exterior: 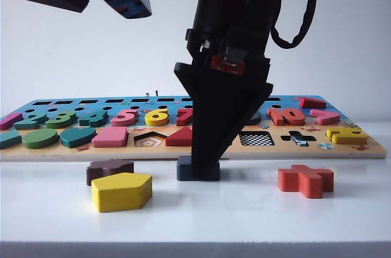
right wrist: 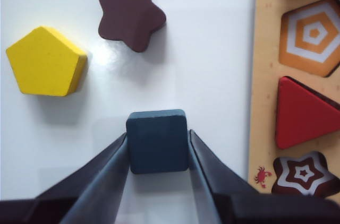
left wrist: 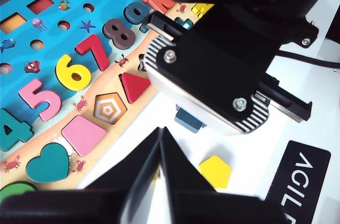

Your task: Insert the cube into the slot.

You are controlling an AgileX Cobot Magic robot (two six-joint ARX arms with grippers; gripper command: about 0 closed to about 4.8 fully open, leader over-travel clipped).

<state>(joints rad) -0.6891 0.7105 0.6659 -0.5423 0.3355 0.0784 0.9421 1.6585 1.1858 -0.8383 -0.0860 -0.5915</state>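
white table and pale wall frame the scene, with the board lying along the far side. the cube rests flat on the table just in front of the board's near edge, between the right gripper fingers, which flank its two opposite sides; they look touching or nearly so, and i cannot tell whether the grip is firm. the right gripper points down over it and the cube is not lifted. the slot lies beyond the cube and to the right in the exterior view, so the carry likely goes up, back and right. the left gripper hangs above, apart, its fingertips pressed together and empty.
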